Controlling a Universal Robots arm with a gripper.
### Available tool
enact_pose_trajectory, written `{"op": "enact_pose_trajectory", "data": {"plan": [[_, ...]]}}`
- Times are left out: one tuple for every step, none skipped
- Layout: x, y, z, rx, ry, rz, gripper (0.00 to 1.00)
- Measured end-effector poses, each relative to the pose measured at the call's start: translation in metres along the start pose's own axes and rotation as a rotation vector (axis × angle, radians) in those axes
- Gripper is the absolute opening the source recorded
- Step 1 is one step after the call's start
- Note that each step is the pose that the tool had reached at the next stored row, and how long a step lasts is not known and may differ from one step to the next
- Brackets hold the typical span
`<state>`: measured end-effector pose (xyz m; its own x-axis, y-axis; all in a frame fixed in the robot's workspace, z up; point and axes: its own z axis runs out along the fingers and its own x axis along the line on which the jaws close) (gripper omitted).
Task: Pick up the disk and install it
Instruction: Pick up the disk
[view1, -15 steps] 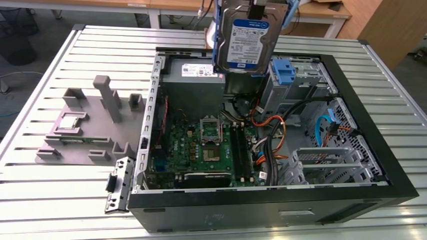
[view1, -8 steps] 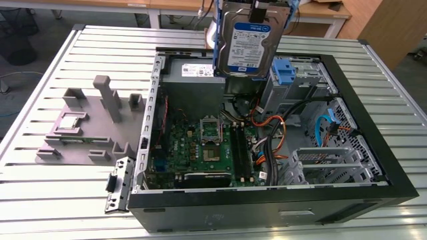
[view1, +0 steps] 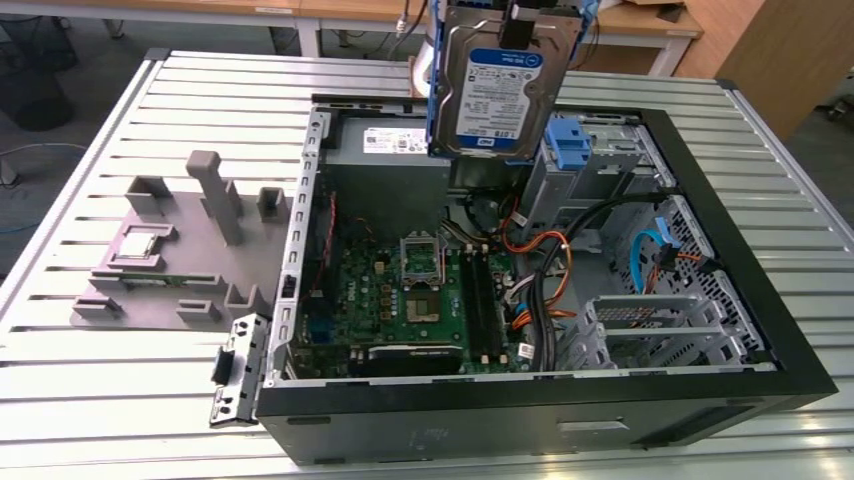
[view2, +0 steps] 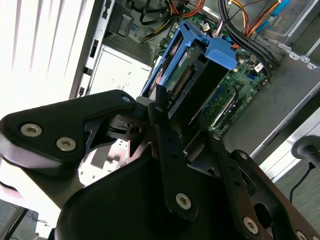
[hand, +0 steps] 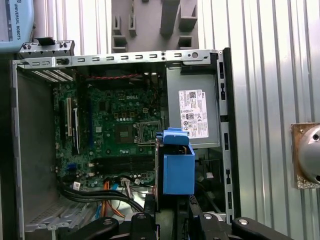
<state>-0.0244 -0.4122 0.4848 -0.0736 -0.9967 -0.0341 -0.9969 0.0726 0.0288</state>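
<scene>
The disk (view1: 497, 85) is held on edge in the air over the open computer case (view1: 747, 300), with its label turned toward the exterior view, above the grey power supply (view1: 384, 142). It is gripped by the hand (view2: 185, 116), whose fingers (view2: 162, 125) are closed on its blue frame, as is seen in both wrist views. The motherboard (view1: 400, 300) lies below in the case, and a grey holder (view1: 187, 250) is set on the tabletop (view1: 107, 400) at the exterior view's left.
</scene>
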Motion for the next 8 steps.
{"op": "enact_pose_trajectory", "data": {"plan": [[0.0002,0.0000,0.0000,0.0000,0.0004,0.000,0.35],[0.0005,-0.0001,0.0000,0.0000,0.0006,0.000,0.35],[0.0007,-0.0001,0.0000,0.0000,0.0007,0.000,0.35],[0.0025,-0.0002,-0.0001,0.0003,0.0047,0.000,0.35],[0.0027,-0.0002,-0.0001,0.0003,0.0047,0.000,0.35],[0.0028,-0.0002,-0.0001,0.0003,0.0047,0.000,0.35],[0.0030,-0.0002,-0.0001,0.0003,0.0047,0.000,0.35],[0.0034,-0.0003,-0.0001,0.0003,0.0048,0.000,0.35]]}}
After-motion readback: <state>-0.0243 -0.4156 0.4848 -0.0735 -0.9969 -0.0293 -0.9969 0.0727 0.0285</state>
